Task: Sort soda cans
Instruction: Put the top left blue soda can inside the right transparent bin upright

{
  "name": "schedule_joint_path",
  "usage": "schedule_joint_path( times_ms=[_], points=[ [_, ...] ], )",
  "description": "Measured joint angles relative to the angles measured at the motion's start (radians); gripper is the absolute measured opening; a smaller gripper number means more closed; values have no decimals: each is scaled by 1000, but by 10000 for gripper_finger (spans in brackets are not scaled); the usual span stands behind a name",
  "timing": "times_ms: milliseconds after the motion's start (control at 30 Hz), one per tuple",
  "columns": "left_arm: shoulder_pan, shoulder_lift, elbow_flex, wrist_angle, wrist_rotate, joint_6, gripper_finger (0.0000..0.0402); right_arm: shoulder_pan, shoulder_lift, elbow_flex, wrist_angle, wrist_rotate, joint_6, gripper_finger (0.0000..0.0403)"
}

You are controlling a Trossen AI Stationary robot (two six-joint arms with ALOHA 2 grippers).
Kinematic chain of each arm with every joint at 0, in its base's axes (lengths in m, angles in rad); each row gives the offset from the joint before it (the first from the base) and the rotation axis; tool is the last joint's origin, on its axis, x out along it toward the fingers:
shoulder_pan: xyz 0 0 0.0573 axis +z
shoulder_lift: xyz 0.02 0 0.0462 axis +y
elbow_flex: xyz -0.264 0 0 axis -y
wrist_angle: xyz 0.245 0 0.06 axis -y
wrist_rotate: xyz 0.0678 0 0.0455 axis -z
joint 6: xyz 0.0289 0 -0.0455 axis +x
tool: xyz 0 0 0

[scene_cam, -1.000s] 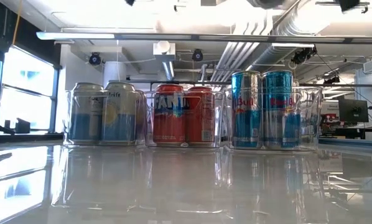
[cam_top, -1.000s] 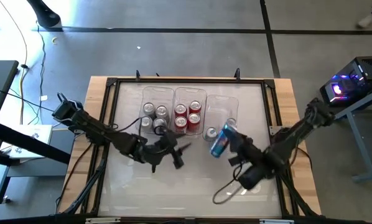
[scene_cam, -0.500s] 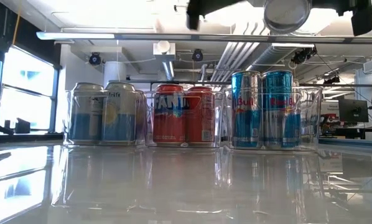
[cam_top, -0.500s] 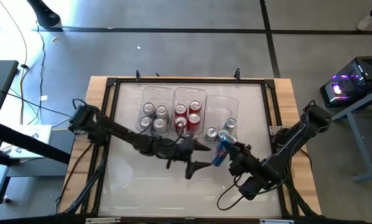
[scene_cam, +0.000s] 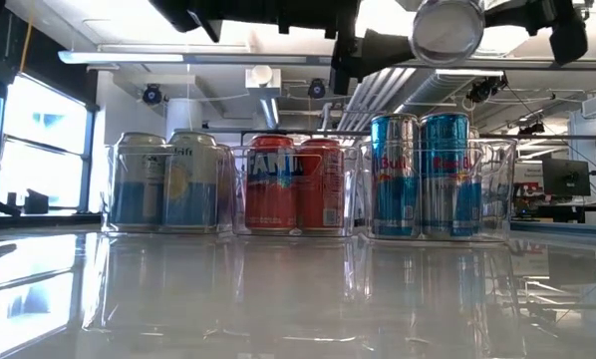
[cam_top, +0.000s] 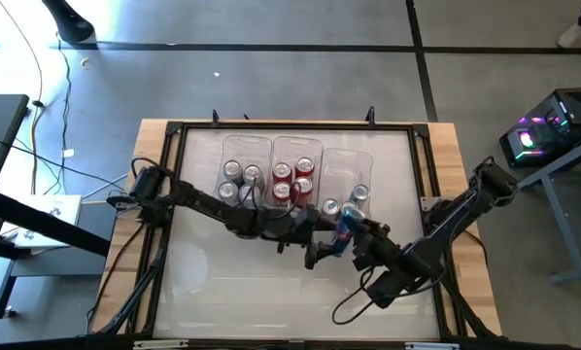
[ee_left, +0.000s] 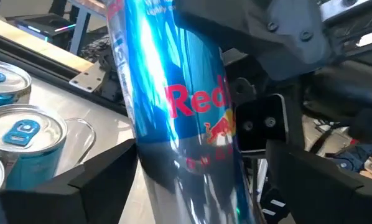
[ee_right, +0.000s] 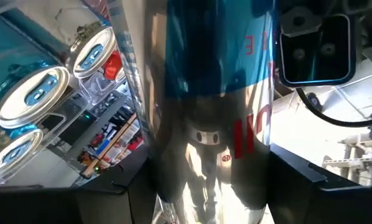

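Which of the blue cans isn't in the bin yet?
The blue can held tilted in the air in the right claw, just in front of the right-hand bin; the other blue cans stand upright inside it.

High overhead; low table-level; both wrists close on blue can [ee_left: 173,124].

Robot body: two dark, slim, jointed arms, matte black links.
Left gripper [cam_top: 315,255] and right gripper [cam_top: 360,251] have flat black fingers [ee_left: 105,177]; black cable loops from right arm; grey plate with two screws at right wrist.
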Motion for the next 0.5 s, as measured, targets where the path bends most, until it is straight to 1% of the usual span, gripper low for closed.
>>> schedule_joint_path(
  times_ms=[167,300,400,500],
  points=[
    [-1,3,8,-35,-11,2,343,-12,0,0,109,-28,-72,214],
    [2,2,8,-22,12,16,336,-12,0,0,193,-41,-123,214],
    [3,2,8,-28,14,19,316,-13,0,0,230,-56,-159,214],
    [3,2,8,-33,12,13,276,-13,0,0,271,-76,-196,222]
  ],
)
